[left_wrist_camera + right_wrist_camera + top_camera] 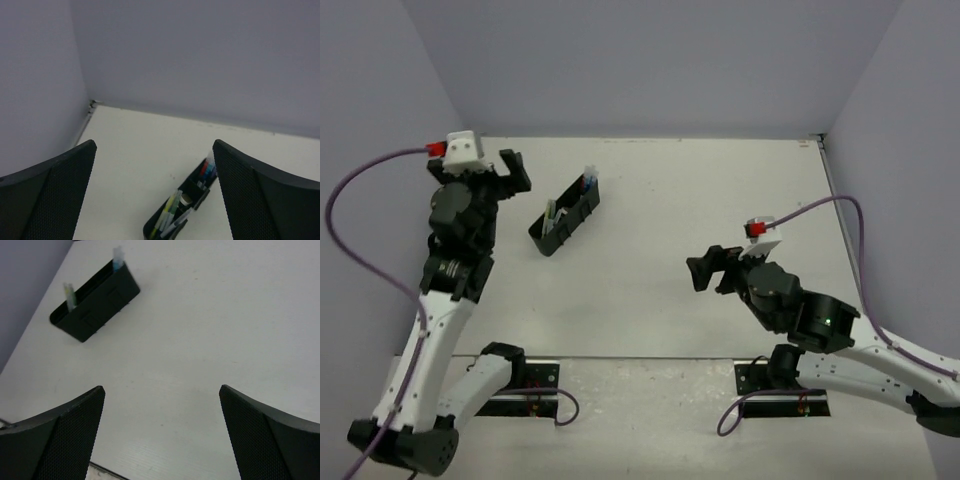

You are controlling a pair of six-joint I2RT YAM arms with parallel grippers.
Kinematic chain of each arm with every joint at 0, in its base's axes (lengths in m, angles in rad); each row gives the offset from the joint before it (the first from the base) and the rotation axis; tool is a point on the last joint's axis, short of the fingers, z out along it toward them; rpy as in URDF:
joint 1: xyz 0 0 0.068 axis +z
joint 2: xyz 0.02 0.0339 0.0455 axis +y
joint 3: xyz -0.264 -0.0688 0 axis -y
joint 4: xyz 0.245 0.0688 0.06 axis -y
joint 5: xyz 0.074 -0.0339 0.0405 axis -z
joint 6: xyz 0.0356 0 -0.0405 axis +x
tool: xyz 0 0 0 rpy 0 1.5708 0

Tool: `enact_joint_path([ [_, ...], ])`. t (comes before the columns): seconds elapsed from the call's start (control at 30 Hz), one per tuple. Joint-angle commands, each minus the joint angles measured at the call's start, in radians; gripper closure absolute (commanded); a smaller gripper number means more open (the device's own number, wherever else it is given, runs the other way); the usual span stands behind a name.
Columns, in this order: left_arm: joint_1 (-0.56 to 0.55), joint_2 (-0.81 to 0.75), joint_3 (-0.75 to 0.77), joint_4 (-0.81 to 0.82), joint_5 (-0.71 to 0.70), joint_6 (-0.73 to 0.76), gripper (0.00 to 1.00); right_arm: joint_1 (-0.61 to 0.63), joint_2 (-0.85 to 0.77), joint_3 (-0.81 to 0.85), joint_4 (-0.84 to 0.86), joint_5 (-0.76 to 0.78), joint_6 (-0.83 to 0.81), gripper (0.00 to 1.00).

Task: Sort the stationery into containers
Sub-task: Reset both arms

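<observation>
Claws spread wide, both of mine hang over the table (720, 190) with nothing between the fingers. At upper left of the top view, my left claw (500, 172) is over the table's far-left corner, jaws apart, just left of the tray (575, 225). The tray lies slantwise left of centre, with pens (551, 214) standing inside. My left wrist view shows yellow-green and grey-blue ones in one end compartment, red and blue in the other. What sits in the middle compartment I cannot tell. Right of centre, my right claw (708, 268) gapes too, pointing left, well apart from the tray.
</observation>
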Motion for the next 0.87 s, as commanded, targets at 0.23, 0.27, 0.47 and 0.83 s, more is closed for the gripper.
enact_joint_path([
  [0.23,0.009,-0.712,-0.382,-0.319,-0.114,-0.065,0.0,0.0,-0.014,0.191,-0.435,0.398,0.137,0.01],
  [0.27,0.01,-0.73,-0.406,-0.321,-0.121,-0.059,0.0,-0.001,-0.018,0.19,-0.458,0.409,0.149,0.01],
  [0.47,0.007,-0.754,-0.438,-0.337,-0.174,-0.094,0.0,0.0,-0.06,0.146,-0.493,0.42,0.217,0.01],
  [0.83,0.007,-0.702,-0.434,-0.325,-0.182,-0.098,0.0,0.0,-0.138,0.064,-0.408,0.385,0.197,0.01],
])
